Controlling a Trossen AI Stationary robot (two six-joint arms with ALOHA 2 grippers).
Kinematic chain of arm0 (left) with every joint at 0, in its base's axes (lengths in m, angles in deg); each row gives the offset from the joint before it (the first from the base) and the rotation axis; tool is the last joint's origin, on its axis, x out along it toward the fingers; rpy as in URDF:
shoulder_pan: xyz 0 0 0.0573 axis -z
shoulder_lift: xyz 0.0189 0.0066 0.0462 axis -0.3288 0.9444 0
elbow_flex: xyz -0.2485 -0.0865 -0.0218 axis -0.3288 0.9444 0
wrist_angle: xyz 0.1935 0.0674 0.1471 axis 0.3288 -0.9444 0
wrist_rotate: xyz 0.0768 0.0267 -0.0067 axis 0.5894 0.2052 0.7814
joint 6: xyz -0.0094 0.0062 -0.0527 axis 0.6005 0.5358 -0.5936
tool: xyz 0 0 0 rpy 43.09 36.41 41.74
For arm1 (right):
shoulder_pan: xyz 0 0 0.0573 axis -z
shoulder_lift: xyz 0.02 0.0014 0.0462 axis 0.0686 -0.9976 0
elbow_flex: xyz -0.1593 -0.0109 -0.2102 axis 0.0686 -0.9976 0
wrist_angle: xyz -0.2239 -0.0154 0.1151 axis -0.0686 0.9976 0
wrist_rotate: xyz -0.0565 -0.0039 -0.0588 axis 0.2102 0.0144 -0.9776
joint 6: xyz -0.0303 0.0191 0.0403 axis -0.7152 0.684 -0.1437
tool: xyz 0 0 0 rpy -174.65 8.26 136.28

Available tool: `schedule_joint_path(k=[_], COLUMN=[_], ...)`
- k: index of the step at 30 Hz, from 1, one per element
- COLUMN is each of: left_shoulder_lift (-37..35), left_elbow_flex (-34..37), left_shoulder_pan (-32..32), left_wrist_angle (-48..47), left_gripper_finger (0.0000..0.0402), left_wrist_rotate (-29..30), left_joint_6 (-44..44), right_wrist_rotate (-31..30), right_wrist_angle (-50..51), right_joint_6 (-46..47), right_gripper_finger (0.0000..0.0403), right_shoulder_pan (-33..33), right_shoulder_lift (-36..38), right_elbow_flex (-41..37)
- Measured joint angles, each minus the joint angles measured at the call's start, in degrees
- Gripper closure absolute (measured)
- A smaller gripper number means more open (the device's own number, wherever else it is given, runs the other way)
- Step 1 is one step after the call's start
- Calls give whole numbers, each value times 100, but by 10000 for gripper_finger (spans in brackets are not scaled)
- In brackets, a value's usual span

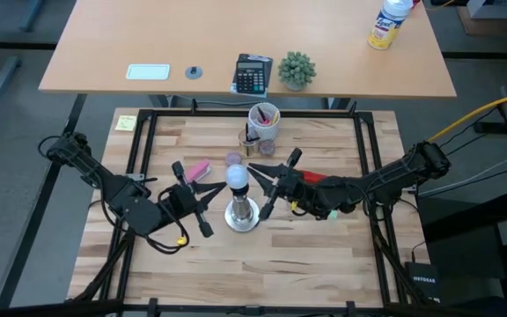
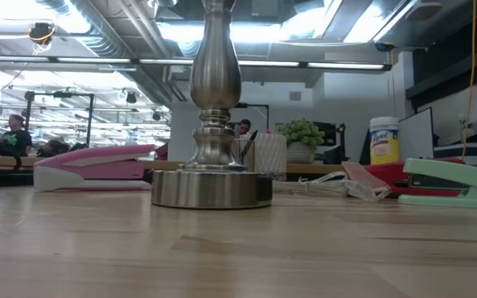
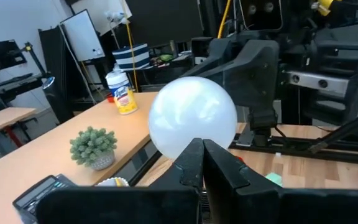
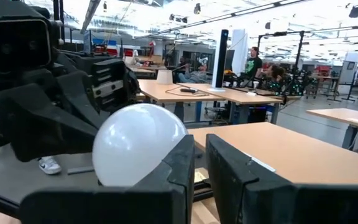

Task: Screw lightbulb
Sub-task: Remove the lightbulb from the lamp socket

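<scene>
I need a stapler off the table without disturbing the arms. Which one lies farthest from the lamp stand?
The mint green stapler: in the low view it lies at the far edge of the picture, beyond the red stapler, while the pink stapler lies close beside the lamp stand.

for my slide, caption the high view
Lightbulb on the metal stand, left gripper and right gripper flanking it.

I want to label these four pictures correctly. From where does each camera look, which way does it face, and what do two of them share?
High view: above, straight down on wooden table; left gripper, right gripper.
Low view: table height, facing the silver metal stand; no arm.
Left wrist: past own fingers at round white frosted lightbulb.
Right wrist: same, own fingers.
Both wrist views share the lightbulb.
</scene>
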Motion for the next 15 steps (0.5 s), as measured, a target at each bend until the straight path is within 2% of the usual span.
schedule_joint_path(k=[8,15], left_shoulder_lift=[2,2], left_elbow_flex=[0,0], left_shoulder_pan=[87,274], left_wrist_angle=[-16,-13], left_gripper_finger=[400,400], left_wrist_rotate=[5,346], left_joint_6=[-35,-33], right_wrist_rotate=[-41,-80], right_wrist_angle=[1,-5], right_joint_6=[-44,-55], right_gripper_finger=[355,355], right_shoulder_pan=[-13,-19], right_shoulder_lift=[-7,-7], right_elbow_flex=[-2,-2])
